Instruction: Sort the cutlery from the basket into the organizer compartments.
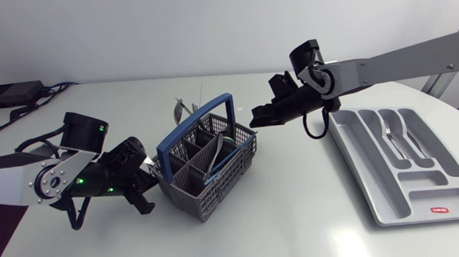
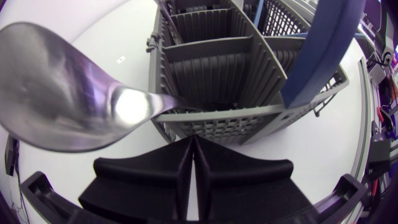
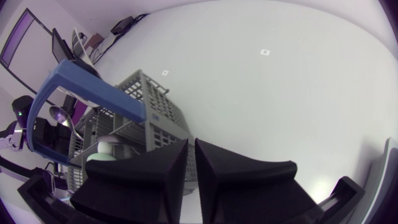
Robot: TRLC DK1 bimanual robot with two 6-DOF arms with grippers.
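Note:
The grey basket [image 1: 233, 161] with a blue handle [image 1: 213, 113] stands mid-table, cutlery [image 1: 184, 110] sticking up from its far compartments. My left gripper [image 1: 147, 181] is at the basket's left wall, shut and empty near a spoon [image 2: 62, 93] whose bowl rises toward the wrist camera; the fingers [image 2: 155, 174] are pressed together. Beside the basket's right end hangs my right gripper [image 1: 255, 119], shut with nothing in it. In the right wrist view its tips [image 3: 191, 146] are just beside the basket [image 3: 158, 112]. The grey organizer [image 1: 374, 188] lies at the right with a fork [image 1: 393, 134] in one long compartment.
A black box [image 1: 7, 94] with cables sits at the far left back of the table. A black cable loop [image 1: 318, 128] hangs from my right arm near the organizer's left rim. Bare white tabletop lies in front of the basket.

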